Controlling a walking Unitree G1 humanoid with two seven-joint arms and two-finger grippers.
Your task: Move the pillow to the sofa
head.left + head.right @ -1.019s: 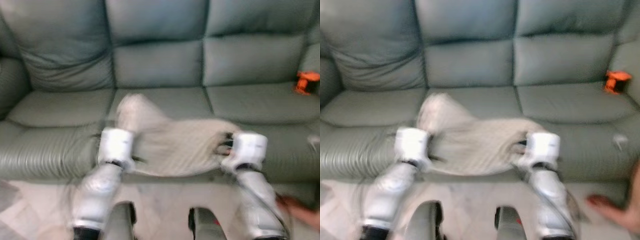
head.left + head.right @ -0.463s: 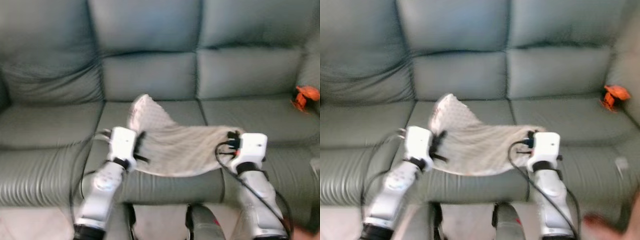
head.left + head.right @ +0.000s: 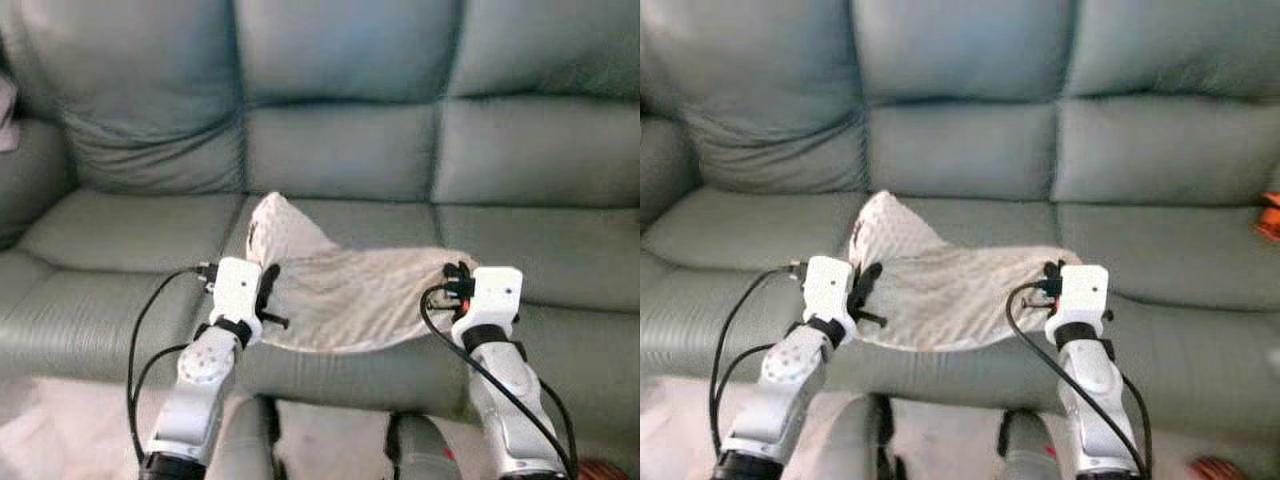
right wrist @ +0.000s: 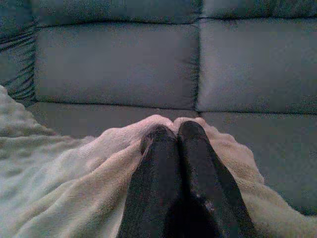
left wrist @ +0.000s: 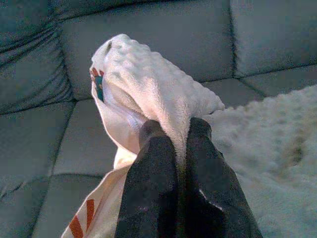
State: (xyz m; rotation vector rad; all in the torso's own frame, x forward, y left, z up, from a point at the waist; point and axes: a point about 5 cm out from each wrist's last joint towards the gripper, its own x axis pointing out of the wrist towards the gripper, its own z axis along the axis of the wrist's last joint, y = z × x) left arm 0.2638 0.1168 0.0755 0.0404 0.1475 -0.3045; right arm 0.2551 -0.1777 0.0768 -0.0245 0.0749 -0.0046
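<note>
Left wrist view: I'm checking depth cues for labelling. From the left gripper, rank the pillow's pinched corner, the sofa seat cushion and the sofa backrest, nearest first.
1. Pillow: its corner is pinched in the left gripper.
2. Seat cushion: just beyond, under the pillow.
3. Backrest: farthest, rising behind the seat.

The head's two eye views look forward and down from close in front of the sofa [image 3: 340, 150], taking in its seat cushions, its backrest and both arms reaching toward the seat's front edge; the right eye sits slightly to the side, so the same scene appears shifted. Each wrist view looks along its own black fingers [image 5: 158, 173] from very near, toward the backrest. All four views share the pale pillow [image 3: 350, 290] over the middle seat cushion.
</note>
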